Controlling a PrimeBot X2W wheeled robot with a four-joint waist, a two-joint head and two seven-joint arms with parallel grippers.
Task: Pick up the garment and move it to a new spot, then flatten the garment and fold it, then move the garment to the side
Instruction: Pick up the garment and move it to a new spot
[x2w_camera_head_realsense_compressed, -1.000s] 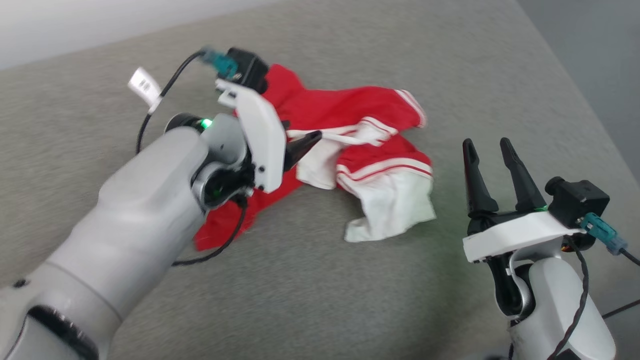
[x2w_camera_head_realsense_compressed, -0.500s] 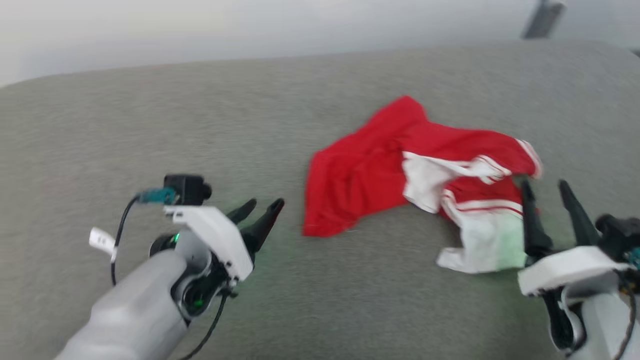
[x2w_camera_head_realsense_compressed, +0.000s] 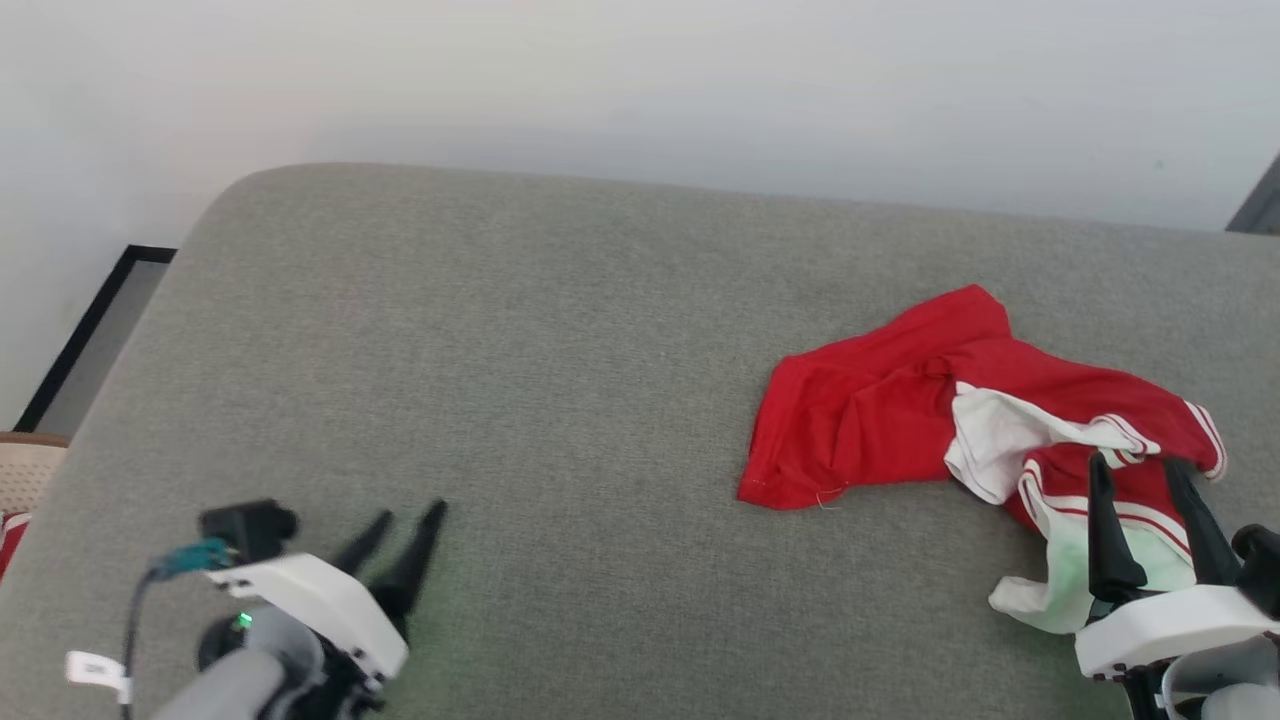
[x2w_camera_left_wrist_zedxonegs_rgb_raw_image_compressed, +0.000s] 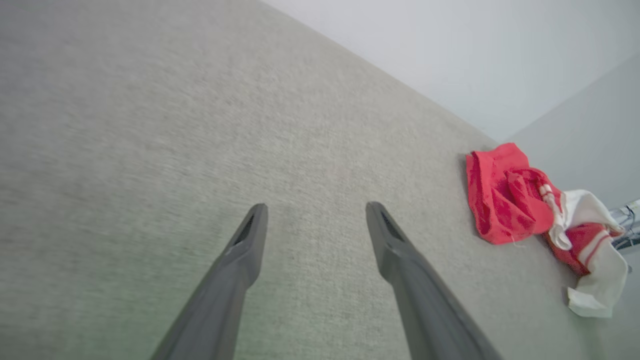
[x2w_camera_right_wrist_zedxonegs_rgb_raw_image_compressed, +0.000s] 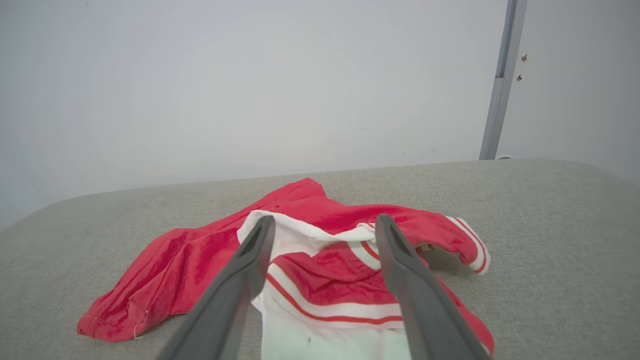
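While garment (x2w_camera_head_realsense_compressed: 870, 420) lies crumpled on cushion (x2w_camera_head_realsense_compressed: 500, 350), right end effector (x2w_camera_head_realsense_compressed: 1136, 463) wide near it, left end effector (x2w_camera_head_realsense_compressed: 411, 510) wide, apart

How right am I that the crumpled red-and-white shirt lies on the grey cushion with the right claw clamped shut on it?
Not shut: the shirt lies crumpled on the grey cushion, but the right claw stands open, as the right wrist view shows.

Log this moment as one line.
garment: crumpled on grey surface, unheld | left gripper: open, empty, apart from garment | right gripper: open, empty, aimed at garment
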